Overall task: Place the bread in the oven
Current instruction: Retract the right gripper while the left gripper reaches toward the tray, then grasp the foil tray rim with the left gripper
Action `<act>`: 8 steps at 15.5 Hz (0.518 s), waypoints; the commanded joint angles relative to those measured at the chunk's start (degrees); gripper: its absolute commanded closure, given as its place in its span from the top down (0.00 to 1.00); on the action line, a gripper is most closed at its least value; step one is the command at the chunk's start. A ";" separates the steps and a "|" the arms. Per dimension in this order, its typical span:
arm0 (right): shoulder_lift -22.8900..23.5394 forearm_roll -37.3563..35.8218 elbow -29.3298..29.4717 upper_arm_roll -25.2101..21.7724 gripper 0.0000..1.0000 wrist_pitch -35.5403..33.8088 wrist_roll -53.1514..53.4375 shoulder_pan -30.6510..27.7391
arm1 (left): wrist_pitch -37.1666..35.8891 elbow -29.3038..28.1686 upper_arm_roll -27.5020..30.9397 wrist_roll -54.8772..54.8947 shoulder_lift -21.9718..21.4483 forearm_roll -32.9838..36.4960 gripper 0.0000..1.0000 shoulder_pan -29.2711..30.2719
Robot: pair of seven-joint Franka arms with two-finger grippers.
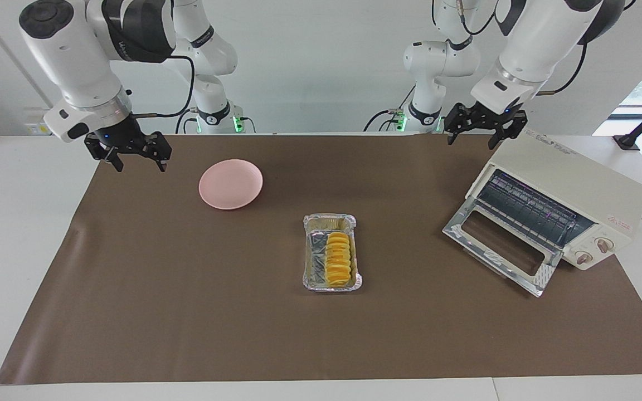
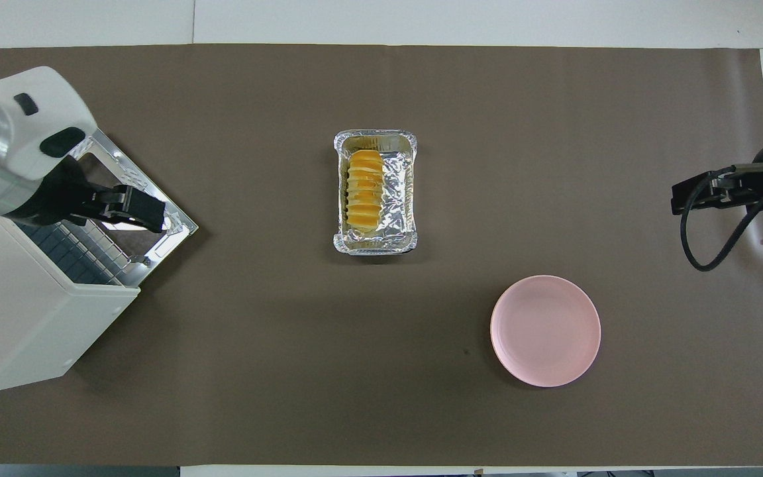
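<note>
Bread [image 1: 338,259] lies in the foil tray [image 1: 314,266], mid-mat, on the side of the tray toward the left arm's end of the table. Its long axis runs toward and away from the robots, parallel to the tray's long walls. You'll want the fingers set across that axis, over the ridges.

Toaster oven [image 1: 572,197] sits at the left arm's end, door [image 1: 499,248] dropped flat, wire rack [image 1: 530,209] exposed. Its mouth is angled toward the tray. Taking the tray as landmark: the oven is beside it toward the left arm's end, the pink plate [image 1: 230,184] nearer to the robots and toward the right arm's end.

Left gripper [image 1: 480,131] is up in the air by the oven's top corner; the overhead view puts it over the open door. Fingers apart, holding nothing.

Right gripper [image 1: 131,153] hangs over the mat's edge at the right arm's end, past the plate from the tray. Fingers apart, empty.

Neither is close to the bread. My read: the left arm suits you better, since it already stands at the oven and the carry from tray to rack is short. Bread still to be picked; nothing of the task done yet.

Watch the tray wall hard against the loaf's side; little room for a finger there.
</note>
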 commanded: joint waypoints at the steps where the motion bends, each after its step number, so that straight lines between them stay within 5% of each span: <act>1: -1.19 -1.04 -1.40 0.90 1.00 -0.69 -1.28 -1.04 | -2.29 14.54 0.75 -10.16 13.72 -0.53 1.00 -6.11; 3: -1.19 -1.04 -1.40 0.90 1.00 -0.69 -1.28 -1.30 | -0.46 19.31 0.75 -15.97 19.80 -0.36 1.00 -9.53; 8: -1.19 -1.04 -1.31 0.99 1.00 -0.69 -1.28 -1.21 | 7.53 19.85 1.10 -23.71 24.82 0.87 1.00 -15.96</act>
